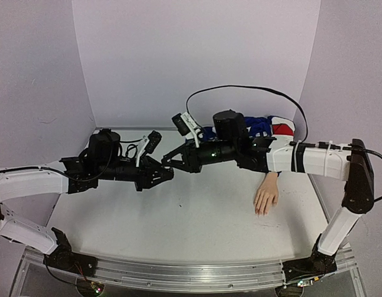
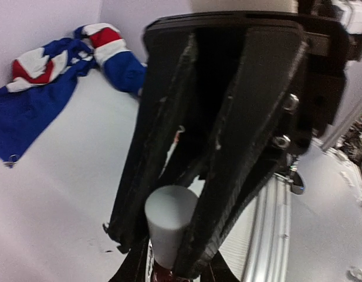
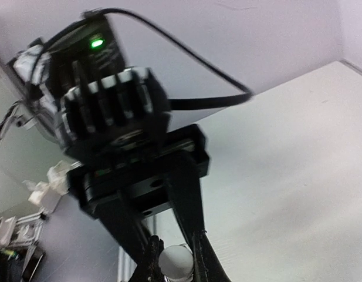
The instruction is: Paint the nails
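Nearest me is the metal rail point(image 1: 178, 276) along the front edge of the counter point(image 1: 178, 232), white top w/ a few dark specks. Mid-counter, up off the surface, the two arms meet tip to tip: left gripper point(image 1: 161, 177) coming in from the left, right gripper point(image 1: 168, 163) from the right. Both are clenched. From overhead, whatever sits btwn them is buried in black fingers.

The left wrist cam does better. It shows a white cap point(image 2: 170, 220) pinched btwn the right gripper's long black fingers. The dark nail-polish bottle point(image 2: 163, 274) is just below it at the frame's bottom edge, in the left gripper's grip as far as I can make out. The right wrist cam shows the cap end-on, a pale disc squeezed btwn two fingertips, w/ the left arm's finned motor point(image 3: 113, 106) and a green light point(image 3: 97, 42) beyond.

Off to the right, well apart from the grippers, the mannequin hand point(image 1: 265, 195) lies flat on the counter, fingers toward the near edge. The nails point(image 1: 260, 212) are at those fingertips, too small to pick out. The right arm's white forearm point(image 1: 308, 159) crosses over the wrist and hides where it meets the blue, red & white cloth point(image 1: 270, 127) heaped by the back wall point(image 1: 197, 55). The left wrist cam shows that cloth crumpled on the counter. A black cable point(image 1: 240, 88) loops up in front of the lilac wall.
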`<state>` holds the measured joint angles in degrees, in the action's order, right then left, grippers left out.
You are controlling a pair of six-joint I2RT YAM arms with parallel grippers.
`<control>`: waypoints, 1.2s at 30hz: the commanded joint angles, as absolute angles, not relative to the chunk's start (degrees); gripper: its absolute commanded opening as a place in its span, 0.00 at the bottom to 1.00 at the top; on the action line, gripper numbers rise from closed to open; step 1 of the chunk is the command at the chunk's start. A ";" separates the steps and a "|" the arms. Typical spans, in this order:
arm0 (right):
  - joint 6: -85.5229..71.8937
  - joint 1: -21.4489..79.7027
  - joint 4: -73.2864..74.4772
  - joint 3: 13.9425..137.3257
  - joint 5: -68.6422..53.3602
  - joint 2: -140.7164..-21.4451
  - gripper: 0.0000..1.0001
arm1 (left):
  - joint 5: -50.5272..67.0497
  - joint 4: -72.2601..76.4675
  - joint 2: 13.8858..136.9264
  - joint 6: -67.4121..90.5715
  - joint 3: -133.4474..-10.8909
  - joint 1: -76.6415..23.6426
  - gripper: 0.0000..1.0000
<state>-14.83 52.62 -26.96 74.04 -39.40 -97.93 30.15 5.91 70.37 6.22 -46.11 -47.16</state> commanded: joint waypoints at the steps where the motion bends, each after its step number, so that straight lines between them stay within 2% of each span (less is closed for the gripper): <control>1: -21.09 58.25 -23.60 74.31 -13.72 -95.95 0.00 | -5.13 7.54 68.93 4.40 -46.17 -45.54 0.00; 4: -22.69 62.05 -22.60 75.99 -1.37 -97.60 0.00 | -7.95 7.37 70.24 4.69 -46.96 -45.54 0.00; 7: -24.45 62.66 -22.76 76.74 3.37 -98.58 0.00 | -7.14 7.08 70.88 5.57 -46.68 -45.59 0.00; 8: -24.43 62.63 -22.76 77.18 4.44 -98.87 0.00 | -6.51 6.92 70.62 5.96 -46.30 -45.53 0.05; 9: -24.00 62.62 -22.76 77.55 5.13 -99.07 0.00 | -5.64 6.79 70.25 6.23 -45.81 -45.53 0.16; 10: -23.50 62.52 -22.76 77.92 5.82 -99.20 0.00 | -4.70 6.69 69.90 6.37 -45.28 -45.57 0.35; 15: -20.79 60.33 -24.98 77.68 7.59 -100.13 0.00 | 0.68 6.10 65.67 7.25 -42.05 -45.52 0.88; 17: -20.62 58.60 -27.00 76.29 7.32 -100.72 0.00 | 3.11 5.76 62.91 7.63 -40.59 -45.53 0.98; 25: -14.08 56.42 -36.31 72.77 8.12 -108.37 0.00 | 0.62 0.83 50.33 9.78 -37.24 -45.53 1.00; 36: -11.08 56.43 -42.45 72.10 10.24 -119.05 0.00 | -4.34 -5.49 47.44 9.71 -40.29 -45.54 0.99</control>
